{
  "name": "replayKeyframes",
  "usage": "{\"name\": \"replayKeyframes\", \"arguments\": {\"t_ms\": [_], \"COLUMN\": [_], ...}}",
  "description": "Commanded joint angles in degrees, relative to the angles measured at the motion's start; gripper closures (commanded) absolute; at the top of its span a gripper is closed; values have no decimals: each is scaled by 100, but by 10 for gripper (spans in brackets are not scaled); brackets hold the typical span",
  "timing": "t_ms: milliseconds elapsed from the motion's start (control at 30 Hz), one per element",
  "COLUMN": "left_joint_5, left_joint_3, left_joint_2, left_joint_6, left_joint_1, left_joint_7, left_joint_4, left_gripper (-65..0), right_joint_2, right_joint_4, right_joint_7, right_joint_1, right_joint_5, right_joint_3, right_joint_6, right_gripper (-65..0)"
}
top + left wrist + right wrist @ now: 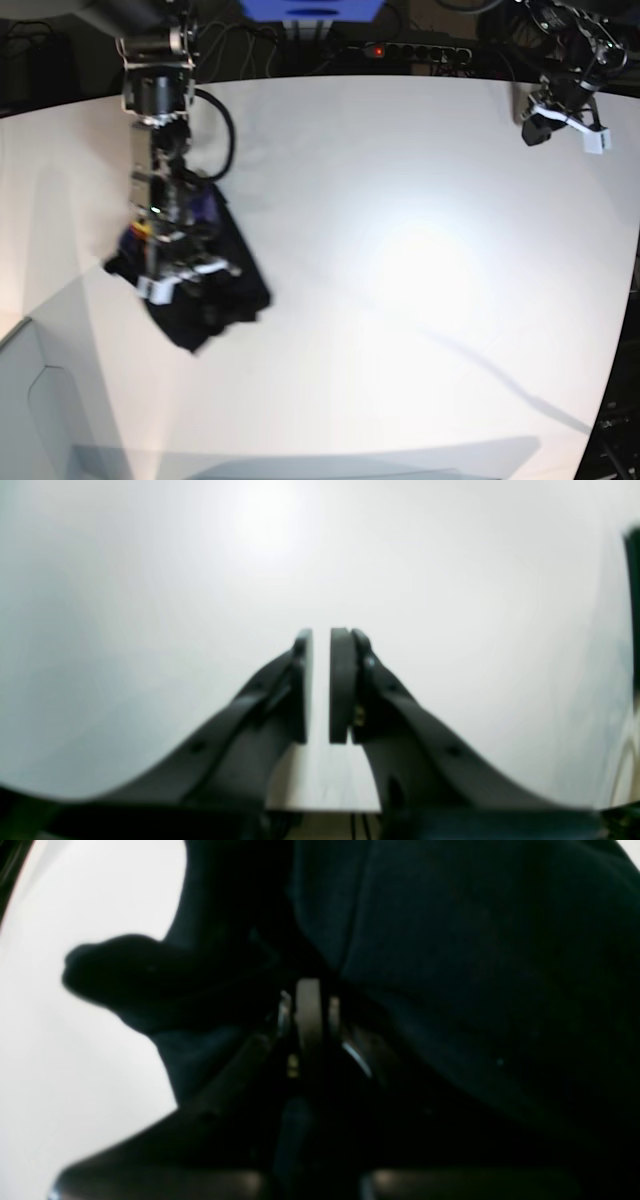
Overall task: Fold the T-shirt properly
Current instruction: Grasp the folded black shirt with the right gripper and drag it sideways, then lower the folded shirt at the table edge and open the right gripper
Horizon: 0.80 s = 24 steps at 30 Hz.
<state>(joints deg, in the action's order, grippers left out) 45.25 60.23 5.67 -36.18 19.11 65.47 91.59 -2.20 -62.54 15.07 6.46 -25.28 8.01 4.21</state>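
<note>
The black T-shirt (228,292) is folded into a rough packet at the left of the white table (420,260), with a purple patch and a bit of orange showing near the arm. My right gripper (180,272) reaches down into the packet. In the right wrist view its pads (310,990) are pressed together, and dark T-shirt fabric (450,965) is draped over and around them. My left gripper (565,125) hovers at the far right corner, well away from the shirt. Up close, the left gripper (320,635) shows only a thin slit between its pads, with nothing in it.
A power strip (415,50) with cables and a blue object (310,10) sit behind the table's far edge. A grey panel (40,400) stands at the lower left corner. A dark strip (632,605) crosses the right edge of the left wrist view.
</note>
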Motion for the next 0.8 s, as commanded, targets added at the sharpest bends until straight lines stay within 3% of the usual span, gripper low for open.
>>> {"name": "replayKeyframes", "arguments": {"t_ms": [0, 200, 567, 767], "left_joint_5": [94, 86, 86, 86], "left_joint_3": [30, 30, 30, 30], "left_joint_2": [79, 79, 79, 79], "left_joint_6": [-8, -8, -8, -8], "left_joint_1": [9, -131, -114, -87], "left_joint_7": [-90, -90, -90, -90], "left_joint_4": [76, 76, 76, 76], "left_gripper": [-63, -63, -63, -63], "right_joint_2": [-48, -66, -585, -602], "right_joint_4": [96, -845, -484, -352], "right_joint_7": [1108, 1108, 1082, 1073], "right_joint_1": [-527, -1028, -685, -721], "right_joint_5": [18, 18, 35, 35], "right_joint_3": [337, 1375, 2518, 2632], "right_joint_6": [-786, -786, -786, -750], "right_gripper": [0, 0, 0, 0]}}
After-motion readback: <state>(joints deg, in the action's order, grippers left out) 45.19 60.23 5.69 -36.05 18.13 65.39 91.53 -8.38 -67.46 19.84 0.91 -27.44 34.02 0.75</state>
